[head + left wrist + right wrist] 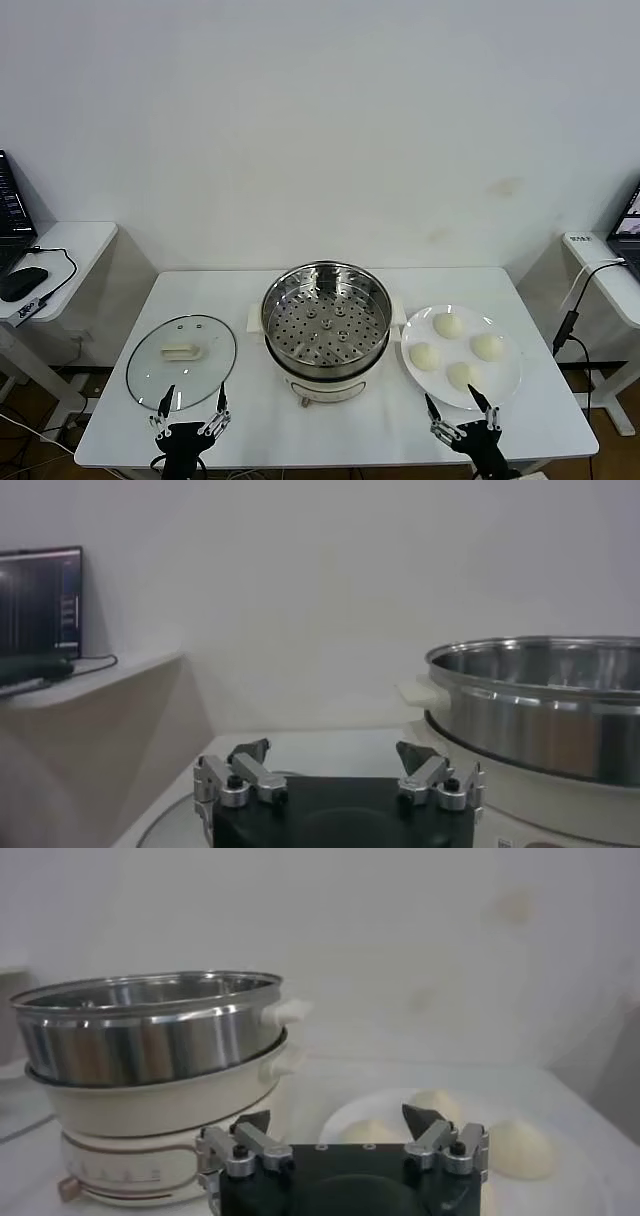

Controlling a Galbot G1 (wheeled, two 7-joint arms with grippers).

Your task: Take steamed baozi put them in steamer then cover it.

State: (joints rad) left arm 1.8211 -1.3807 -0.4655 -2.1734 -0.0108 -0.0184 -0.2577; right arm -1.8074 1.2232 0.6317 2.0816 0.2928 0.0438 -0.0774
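The steamer point(326, 332) stands in the lower middle of the head view on the white tabletop point(540, 425), uncovered, its shiny pot showing the perforated tray inside and its cream-white base below. To its left in the frame, the cover point(181, 360) lies flat on the tabletop, handle up, close to the steamer but apart from it. To the steamer's right, a white plate point(505, 385) carries the four baozi point(460, 351) in a loose cluster, the plate's rim just beside the steamer's side handle.

The left end effector point(193, 404) sits at the lower left of the head view, at the near edge of the cover, its two fingers spread wide and holding nothing. In the left wrist view the same spread fingers point(250, 752) point toward the back wall, with the steamer point(540, 715) filling the right side of that frame.

The right end effector point(458, 401) sits at the lower right of the head view, at the near rim of the plate, fingers likewise spread and empty. In the right wrist view the baozi point(525, 1148) lie just past its fingertips point(421, 1118), with the steamer point(160, 1078) at that frame's left.

Side desks with laptops stand at both edges of the head view.
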